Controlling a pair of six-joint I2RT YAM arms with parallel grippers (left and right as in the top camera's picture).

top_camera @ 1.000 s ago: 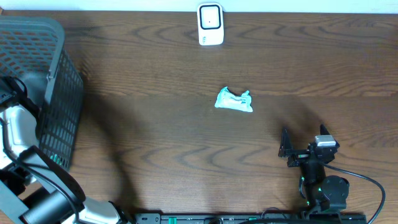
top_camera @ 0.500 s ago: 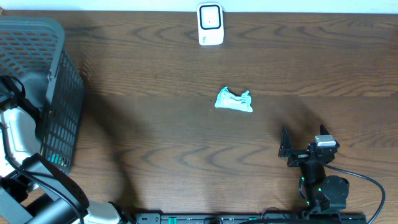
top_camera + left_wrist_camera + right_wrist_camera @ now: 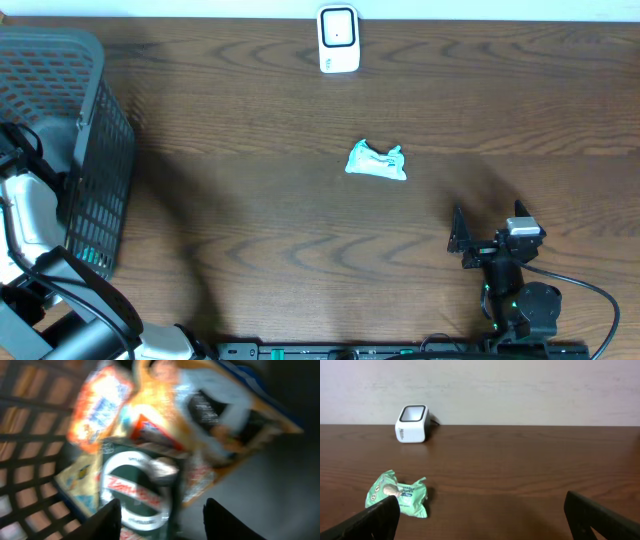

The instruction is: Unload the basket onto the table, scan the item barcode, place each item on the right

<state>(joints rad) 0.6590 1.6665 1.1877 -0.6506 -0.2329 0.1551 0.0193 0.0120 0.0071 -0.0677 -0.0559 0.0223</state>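
**Left arm down in the basket, picking out an item to scan**

The likeliest item is a square dark-green pack with a round white logo (image 3: 137, 492) lying on top of the heap inside the basket (image 3: 60, 60), which stands at 9 o'clock on the table (image 3: 250, 120). In the left wrist view, an orange packet (image 3: 100, 405) sits at 11 o'clock from it and a flat yellow pack (image 3: 235, 415) at 1 o'clock. That view is blurred, so no barcode can be made out.

The left gripper (image 3: 162, 505) hangs just over the square pack with its jaws about half apart. One finger overlaps the pack's edge and the other stands clear of it, so nothing looks clamped.

A small green packet (image 3: 376, 161) lies apart near the middle of the table, untouched. The scanner (image 3: 338, 38) stands upright at 12 o'clock, at the far edge. The right gripper (image 3: 480, 500) waits at 5 o'clock, spread wide and holding nothing, and faces the packet and scanner.

By my reading this is the picking step, and the scan is not yet begun. The next move calls for the left jaws to settle squarely astride the dark-green pack and close. The pack must then be lifted out past the basket wall and carried to 12 o'clock, with its barcode turned to the scanner's window. A loose heap may shift under the fingers.
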